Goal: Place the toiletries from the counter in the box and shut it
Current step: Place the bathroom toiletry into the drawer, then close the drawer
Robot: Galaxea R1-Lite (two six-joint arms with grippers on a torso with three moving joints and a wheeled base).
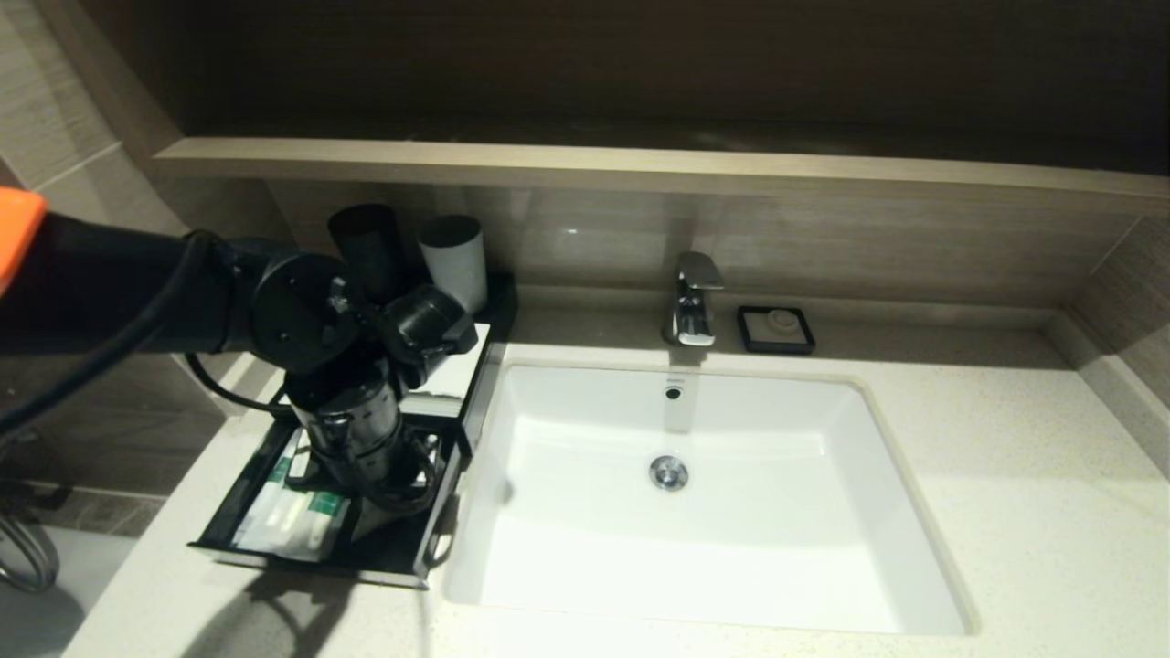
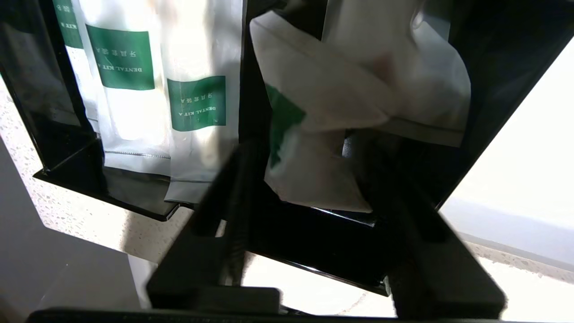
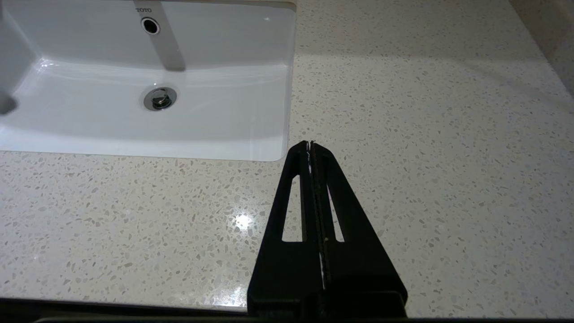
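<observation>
Box point(image 1: 462, 366), drawer out w/ toiletries point(image 1: 292, 516), sits at our 9 o'clock on speckled counter point(image 1: 1024, 512) beside sink point(image 1: 548, 585); left gripper point(image 2: 309, 179) spread over drawer, right gripper point(image 3: 310, 146) closed.

There are two cups point(image 1: 370, 247) at the far left, one dark and one light grey point(image 1: 454, 256). I count one black box point(image 1: 311, 539) with its drawer pulled out, and in the left wrist view at least three white packets with green print point(image 2: 128, 80) lie inside. There is one sink point(image 1: 695, 493), one faucet point(image 1: 693, 300) and one soap dish point(image 1: 776, 329).
</observation>
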